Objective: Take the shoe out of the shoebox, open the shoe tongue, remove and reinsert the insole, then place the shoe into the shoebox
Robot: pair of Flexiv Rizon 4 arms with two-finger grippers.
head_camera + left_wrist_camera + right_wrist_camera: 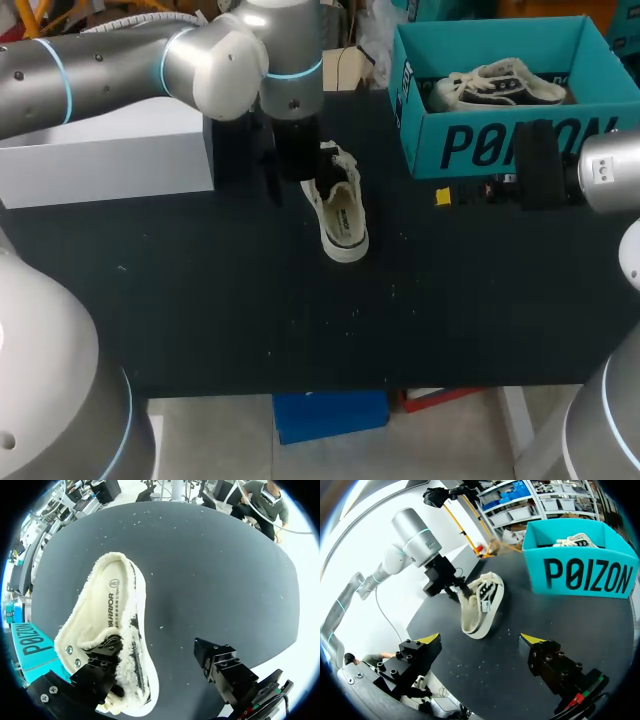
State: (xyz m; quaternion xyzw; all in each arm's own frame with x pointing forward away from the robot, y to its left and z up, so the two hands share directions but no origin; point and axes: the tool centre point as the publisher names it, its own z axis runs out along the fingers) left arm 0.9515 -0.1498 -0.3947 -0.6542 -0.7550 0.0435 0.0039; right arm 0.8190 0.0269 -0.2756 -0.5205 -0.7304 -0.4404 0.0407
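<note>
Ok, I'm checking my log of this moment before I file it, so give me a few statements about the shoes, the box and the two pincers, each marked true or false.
1. A shoe lies on the table, outside the shoebox. True.
2. The shoebox is empty. False: a second shoe lies in it.
3. The right pincer is shut on the shoe. False: it is open, holds nothing and is apart from the shoe.
4. The left pincer is open, with one of its fingers at the shoe's laced opening and the other over the table beside it. True.
</note>
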